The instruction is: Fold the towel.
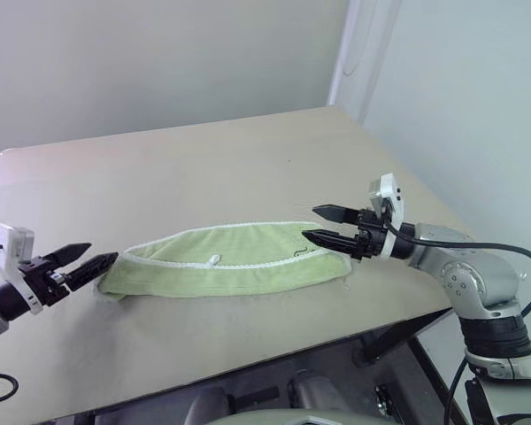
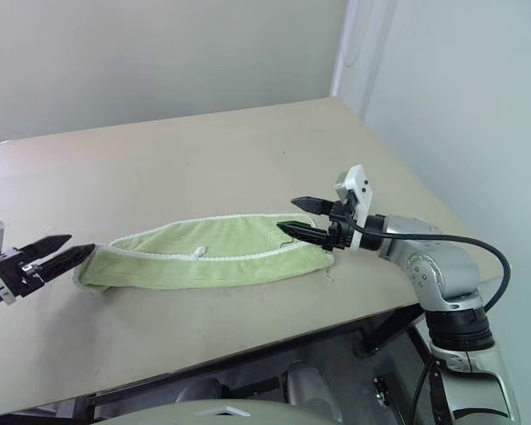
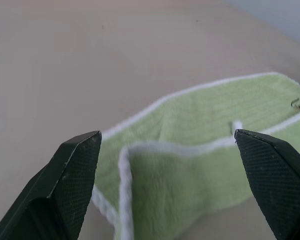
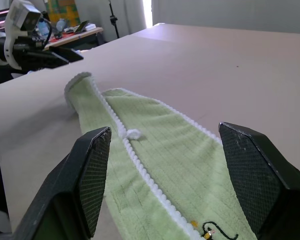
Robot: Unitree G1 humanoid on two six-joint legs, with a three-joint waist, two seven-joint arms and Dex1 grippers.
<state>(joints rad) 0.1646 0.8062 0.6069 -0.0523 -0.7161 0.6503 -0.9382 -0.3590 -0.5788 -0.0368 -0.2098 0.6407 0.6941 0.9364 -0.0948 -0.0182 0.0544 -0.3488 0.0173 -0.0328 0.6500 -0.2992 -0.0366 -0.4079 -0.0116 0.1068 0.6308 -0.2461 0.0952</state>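
The light green towel (image 1: pixel 221 261) lies folded lengthwise on the beige table (image 1: pixel 203 168), a long narrow band with white edging, a small white loop tag (image 1: pixel 213 260) on its near fold and a dark embroidered mark (image 4: pixel 212 231) at its right end. My left gripper (image 1: pixel 81 262) hovers open just off the towel's left end, nothing between its fingers (image 3: pixel 72 175). My right gripper (image 1: pixel 329 225) stands open over the towel's right end, its lower finger well above the cloth, holding nothing. The right wrist view shows the left gripper (image 4: pixel 55 55) beyond the far end of the towel.
The table's near edge (image 1: pixel 274 341) runs just in front of the towel, and its right edge slants away behind my right arm. A white wall stands behind the table. Black equipment sits below the table's front edge.
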